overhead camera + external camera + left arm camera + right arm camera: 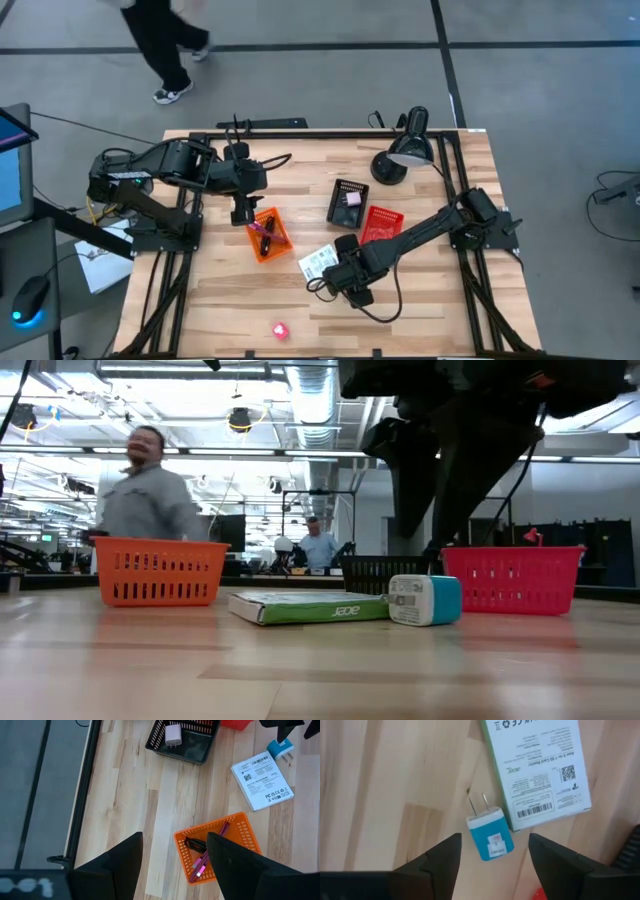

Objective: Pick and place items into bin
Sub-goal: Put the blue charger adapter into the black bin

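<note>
**Blue plug lined up for the pick**

Pale wooden table (200,310), busy workshop beyond. Left gripper (241,212) hovering at 11 o'clock of the orange bin (268,235), fingers (117,865) apart, empty; purple cable (207,852) lying inside that bin. White boxed packet (535,770) flat at table centre. Blue-and-white plug adapter (490,837) touching the packet's edge, prongs at 11 o'clock. Right gripper (492,850) poised directly above, fingers (440,857) spread. Best bet: descend straight, close across the narrow sides, avoid nudging the packet. Black bin (347,200) and red bin (381,224) waiting at 1 o'clock.
</note>
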